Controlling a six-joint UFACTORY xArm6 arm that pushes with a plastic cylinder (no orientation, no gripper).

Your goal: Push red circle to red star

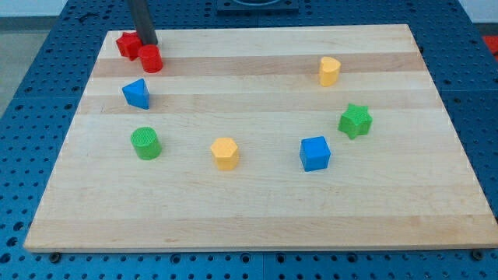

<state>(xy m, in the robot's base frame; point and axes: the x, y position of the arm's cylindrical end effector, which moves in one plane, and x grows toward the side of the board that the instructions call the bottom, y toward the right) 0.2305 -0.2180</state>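
The wooden board (257, 210) is lying across the blue perforated table (31, 70), and it is carrying eight small blocks. Up in the upper left corner of the frame, the red circle (151, 59) is sitting right against the red star (128, 44), the star lying just to the upper left of it, the two touching or very nearly so. Just below them the blue block (136, 93), a triangle, is sitting alone. Lower left, the green circle (145, 143) is standing; a yellow hexagon (224, 152) is sitting near the bottom centre, and a blue cube (315, 152) is lying to its right. The green star (355, 120) is resting at the right, and a rounded yellow block (330, 71) is sitting above it in the upper right. The dark rod is coming down from the top edge, leaning slightly, and my tip (149, 43) is standing at the back of the red pair, just above the red circle and beside the star. There is no claw here to open or close, only the bare rod.
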